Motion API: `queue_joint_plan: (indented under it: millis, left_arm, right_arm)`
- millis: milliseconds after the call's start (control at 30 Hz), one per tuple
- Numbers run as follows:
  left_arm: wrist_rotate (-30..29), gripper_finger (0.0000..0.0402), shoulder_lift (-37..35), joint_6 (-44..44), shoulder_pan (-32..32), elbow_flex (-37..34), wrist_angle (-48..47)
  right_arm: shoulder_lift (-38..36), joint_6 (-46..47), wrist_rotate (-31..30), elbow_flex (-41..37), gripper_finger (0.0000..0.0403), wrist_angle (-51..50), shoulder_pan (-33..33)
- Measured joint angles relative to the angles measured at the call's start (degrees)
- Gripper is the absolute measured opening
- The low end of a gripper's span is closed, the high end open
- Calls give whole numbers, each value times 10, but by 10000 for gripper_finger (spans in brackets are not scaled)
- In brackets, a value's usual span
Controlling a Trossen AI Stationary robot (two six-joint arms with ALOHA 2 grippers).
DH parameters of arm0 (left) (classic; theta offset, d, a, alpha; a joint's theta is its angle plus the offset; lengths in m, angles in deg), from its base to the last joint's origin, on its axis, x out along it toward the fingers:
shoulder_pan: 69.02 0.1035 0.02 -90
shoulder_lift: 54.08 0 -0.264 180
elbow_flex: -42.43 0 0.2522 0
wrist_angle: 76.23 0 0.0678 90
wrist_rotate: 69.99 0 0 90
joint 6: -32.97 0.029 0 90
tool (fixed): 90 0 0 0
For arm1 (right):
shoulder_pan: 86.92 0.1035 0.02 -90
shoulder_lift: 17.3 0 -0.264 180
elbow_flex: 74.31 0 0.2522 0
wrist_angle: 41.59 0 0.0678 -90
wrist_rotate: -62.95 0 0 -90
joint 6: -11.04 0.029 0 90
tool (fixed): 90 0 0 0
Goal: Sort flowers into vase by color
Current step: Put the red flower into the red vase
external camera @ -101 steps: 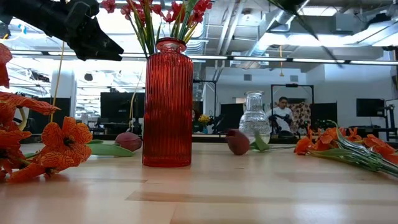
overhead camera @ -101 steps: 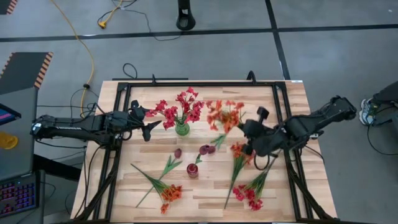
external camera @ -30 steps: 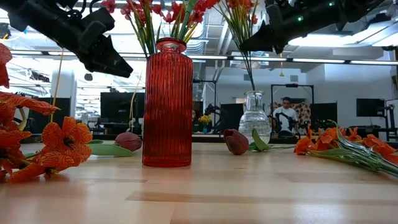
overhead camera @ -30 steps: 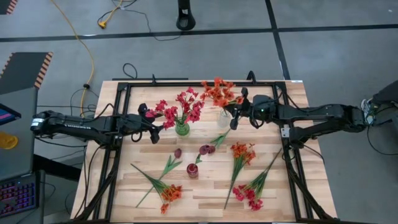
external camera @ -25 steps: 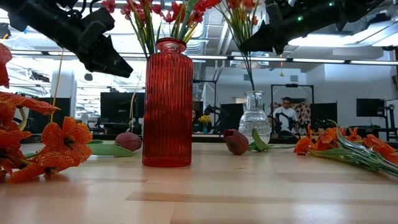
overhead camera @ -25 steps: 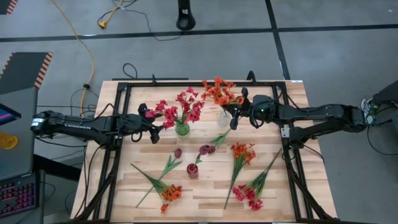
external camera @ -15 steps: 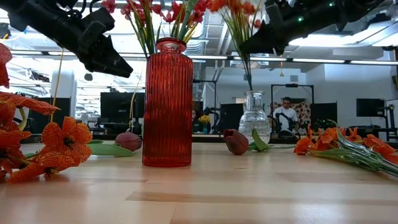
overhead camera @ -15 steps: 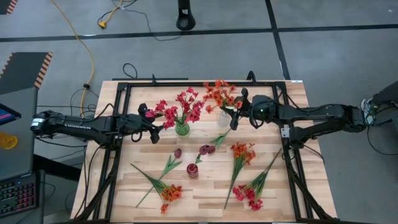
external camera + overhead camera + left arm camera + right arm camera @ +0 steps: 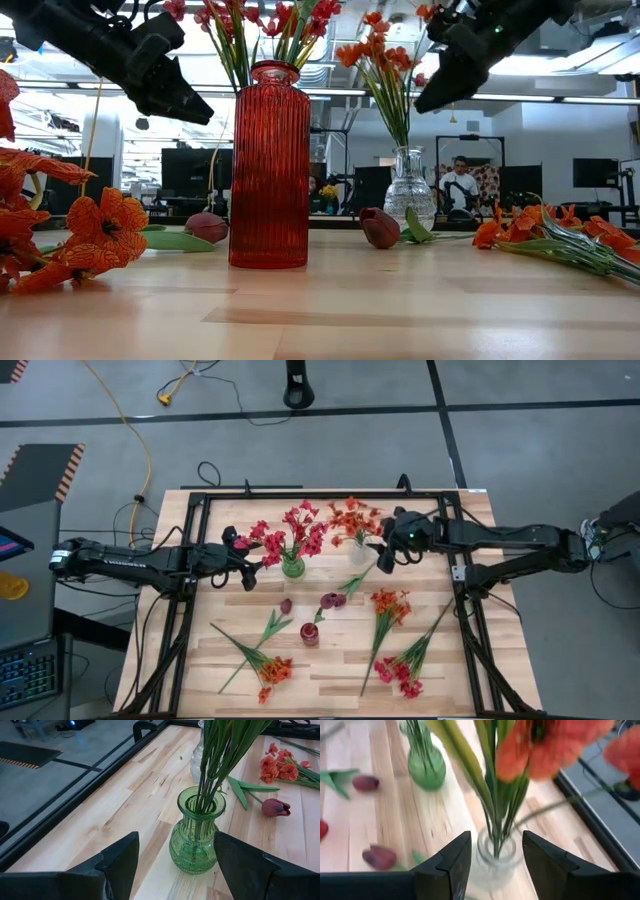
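A bunch of orange flowers (image 9: 352,520) stands with its stalks in a clear glass vase (image 9: 492,861) at the far middle of the table. My right gripper (image 9: 386,550) hangs open just right of that vase, above its neck, touching nothing. Pinkish-red flowers (image 9: 290,535) stand in a green vase (image 9: 196,837). My left gripper (image 9: 245,565) waits open to the left of the green vase. Loose stems lie flat on the table: maroon buds (image 9: 330,600), an orange stem (image 9: 383,610), a pinkish-red stem (image 9: 405,665) and another orange stem (image 9: 268,665).
A red ribbed vase (image 9: 268,165) stands near the table's front middle, between the loose stems. A black frame (image 9: 455,560) runs around the tabletop. Bare wood lies along the far left part of the table (image 9: 125,785).
My right gripper has opened and let go of the orange bunch, and it has tipped to point more steeply down. The bunch has sunk lower into the clear vase and now stands there on its own.
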Motion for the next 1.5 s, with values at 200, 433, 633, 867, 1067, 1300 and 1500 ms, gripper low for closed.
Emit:
queue_joint_plan:
  millis: [200,433,633,867,1067,1300,1500]
  left_arm:
    - [0,245,0,0,0,0,0]
    - [0,245,0,0,0,0,0]
    - [0,245,0,0,0,0,0]
    - [0,245,0,-3,0,0,0]
    - [0,245,0,-3,0,0,0]
    - [-1,245,0,-4,0,0,0]
    - [-1,245,0,-4,0,0,0]
  right_arm:
    - [0,0,0,19,205,-88,0]
    - [0,21,0,19,205,-181,1]
    - [1,81,1,19,205,-262,2]
    - [4,118,11,-19,205,-237,5]
    - [6,109,45,-66,205,-163,41]
    - [6,98,45,-98,200,-9,101]
    - [30,98,44,-99,182,58,147]
